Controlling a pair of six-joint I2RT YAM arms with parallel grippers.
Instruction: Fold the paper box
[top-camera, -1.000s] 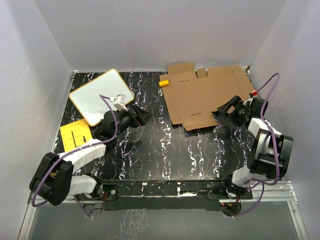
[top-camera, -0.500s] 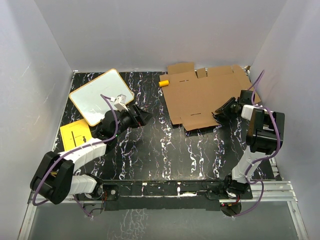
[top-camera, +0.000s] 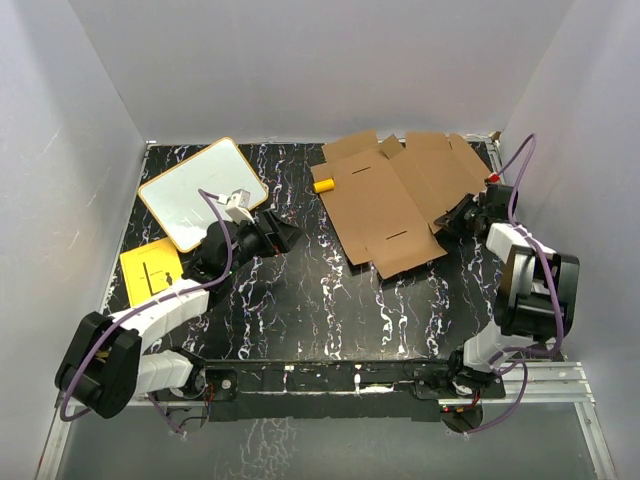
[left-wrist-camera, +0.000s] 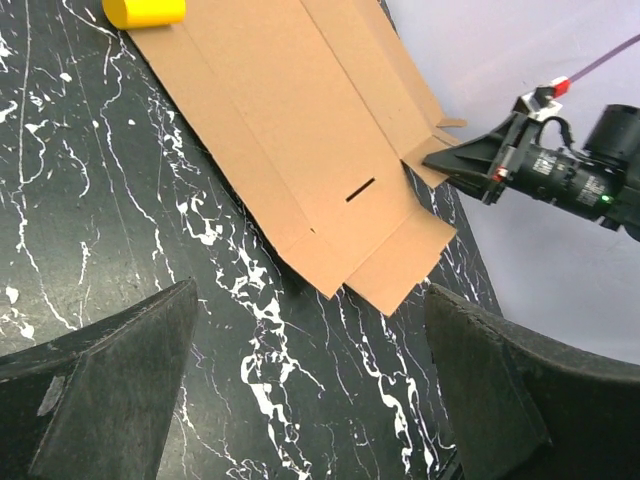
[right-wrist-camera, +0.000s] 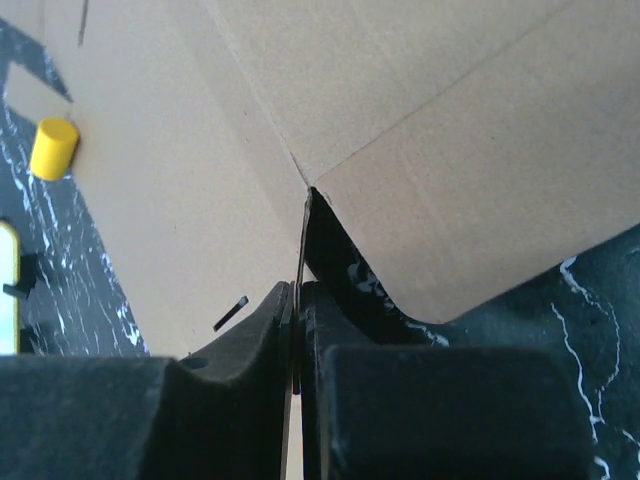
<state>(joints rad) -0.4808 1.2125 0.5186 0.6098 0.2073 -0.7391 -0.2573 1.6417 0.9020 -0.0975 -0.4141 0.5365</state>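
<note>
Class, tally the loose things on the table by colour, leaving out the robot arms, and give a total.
Brown: 1, the box
Yellow: 2, the cylinder and the sheet
White: 1, the board
Total: 4

The left arm (top-camera: 160, 305) and right arm (top-camera: 518, 250) are each showing white link shells between chunky black joint housings. A left purple cable (top-camera: 222, 215) is running along one arm, and a right purple cable (top-camera: 517, 165) is running along the other, carrying a small red tag (left-wrist-camera: 560, 87). The left end effector (top-camera: 283, 235) is showing broad matte-black wedge fingers (left-wrist-camera: 110, 390). The right end effector (right-wrist-camera: 298, 300) is showing black rounded pads (right-wrist-camera: 400, 400).
</note>
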